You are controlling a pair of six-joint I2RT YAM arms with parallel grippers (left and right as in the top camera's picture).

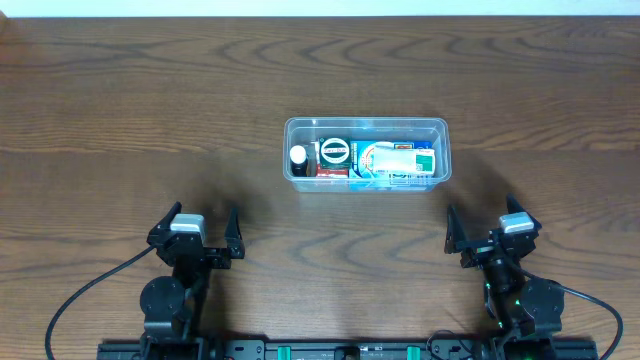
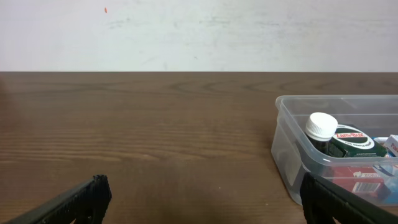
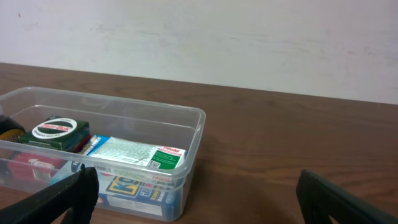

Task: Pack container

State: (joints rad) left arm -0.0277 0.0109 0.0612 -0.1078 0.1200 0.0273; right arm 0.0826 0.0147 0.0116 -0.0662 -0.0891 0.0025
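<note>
The clear plastic container (image 1: 366, 127) sits mid-table and holds a white-capped bottle (image 1: 298, 156), a green box (image 1: 334, 153), a red box (image 1: 333, 172) and a white and blue packet (image 1: 400, 160). It shows at the right of the left wrist view (image 2: 292, 155) and at the left of the right wrist view (image 3: 186, 134). My left gripper (image 1: 205, 222) is open and empty, near the front left. My right gripper (image 1: 480, 222) is open and empty, near the front right. Both stand well short of the container.
The brown wooden table (image 1: 150, 100) runs to a white wall at the back. Black cables trail from both grippers towards the front edge.
</note>
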